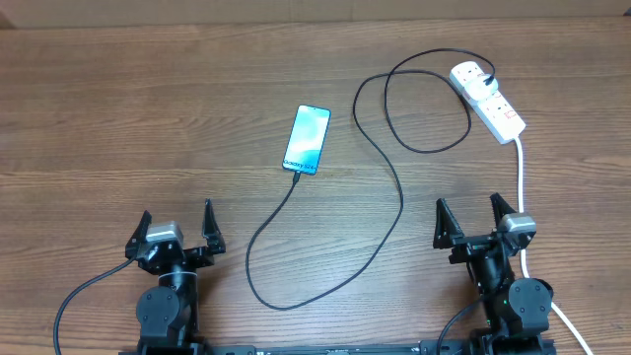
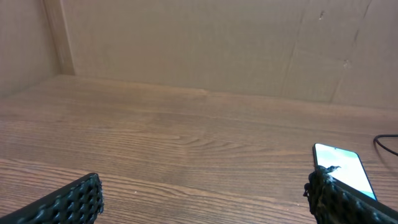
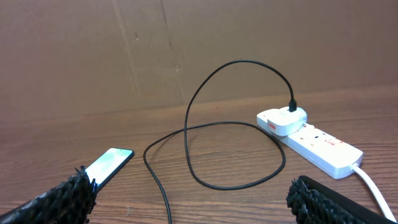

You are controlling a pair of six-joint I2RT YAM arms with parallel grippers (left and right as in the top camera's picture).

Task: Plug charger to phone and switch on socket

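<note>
At the bottom of the overhead view, left gripper (image 1: 176, 230) at lower left and right gripper (image 1: 473, 223) at lower right, both with jaws wide apart and holding nothing. Between them, on the wooden table (image 1: 118, 118), a big loop of the charger (image 1: 380, 251), thin and black. Higher, near the centre, the phone (image 1: 308, 138), lying flat, slightly tilted, screen light blue; cable tip touching its lower edge, seemingly plugged, but too small to confirm. At upper right, the socket (image 1: 489, 101), white, lying diagonally, with a white adapter at its far end and the black cable going into it. White cord (image 1: 520, 177) running down from the socket past the right gripper.

Only in the right wrist view: cable rising in a high arch above the adapter (image 3: 282, 119); brown cardboard wall (image 3: 249, 37) behind. Red marks on the strip visible, switch position impossible to read.

In the left wrist view, most of the phone (image 2: 342, 167), partly hidden by a finger (image 2: 348, 202); socket out of frame.
</note>
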